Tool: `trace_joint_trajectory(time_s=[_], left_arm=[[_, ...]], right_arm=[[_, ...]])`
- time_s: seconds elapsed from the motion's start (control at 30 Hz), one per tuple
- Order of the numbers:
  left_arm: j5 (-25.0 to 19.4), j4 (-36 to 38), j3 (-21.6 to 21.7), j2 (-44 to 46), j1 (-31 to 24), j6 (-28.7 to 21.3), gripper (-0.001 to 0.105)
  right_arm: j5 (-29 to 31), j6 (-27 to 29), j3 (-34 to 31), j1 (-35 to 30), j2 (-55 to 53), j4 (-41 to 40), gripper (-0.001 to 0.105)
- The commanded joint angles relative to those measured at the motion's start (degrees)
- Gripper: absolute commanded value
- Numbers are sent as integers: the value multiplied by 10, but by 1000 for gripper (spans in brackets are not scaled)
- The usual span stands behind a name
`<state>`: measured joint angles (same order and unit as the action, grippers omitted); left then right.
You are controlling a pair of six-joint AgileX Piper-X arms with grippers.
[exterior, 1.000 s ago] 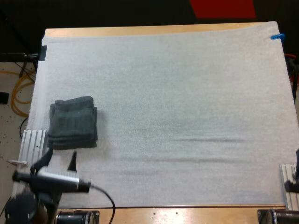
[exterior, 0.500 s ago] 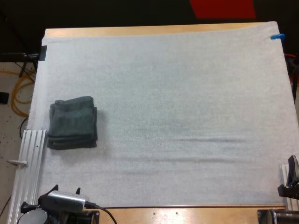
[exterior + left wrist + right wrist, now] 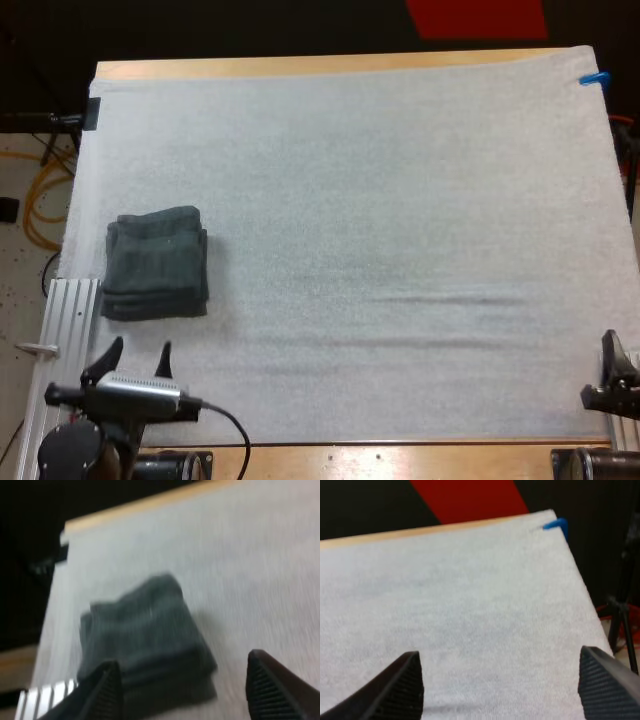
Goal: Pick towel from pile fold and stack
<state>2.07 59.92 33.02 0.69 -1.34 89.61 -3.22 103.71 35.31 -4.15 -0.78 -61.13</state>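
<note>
A folded stack of dark grey-green towels [image 3: 156, 263] lies near the left edge of the white mat [image 3: 380, 220]. My left gripper [image 3: 135, 356] hovers at the mat's near left corner, just short of the stack, fingers apart and holding nothing. In the left wrist view the towel stack [image 3: 145, 635] lies just beyond my open left gripper [image 3: 182, 690]. My right gripper [image 3: 612, 356] sits at the mat's near right edge. The right wrist view shows its fingers [image 3: 400, 687] spread wide over bare mat [image 3: 470, 605].
A ribbed metal rail [image 3: 62, 340] runs along the table's left side beside the towel stack, and another metal rail [image 3: 618, 410] sits at the near right. The wooden table edge [image 3: 400, 458] runs along the front.
My left gripper pulled back to the table's near edge, then came forward again toward the towel stack. My right gripper has moved lower at the mat's right side. The stack has not moved.
</note>
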Motion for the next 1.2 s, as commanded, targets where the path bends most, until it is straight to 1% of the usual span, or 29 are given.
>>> trace_joint_trajectory(time_s=[0.0,0.07,0.2,0.37,1.17], left_arm=[[3,-36,-12,81,0,7,52],[3,-47,-26,80,0,18,52],[3,-32,-42,80,0,23,52],[3,-30,-43,80,0,31,52],[3,-32,-44,80,0,31,52]], right_arm=[[0,7,-9,-2,-21,12,64],[0,7,-24,-2,-21,17,64],[0,7,-49,-2,-21,19,64],[0,5,-54,-2,-21,26,64],[5,-11,-54,-2,-21,26,64]])
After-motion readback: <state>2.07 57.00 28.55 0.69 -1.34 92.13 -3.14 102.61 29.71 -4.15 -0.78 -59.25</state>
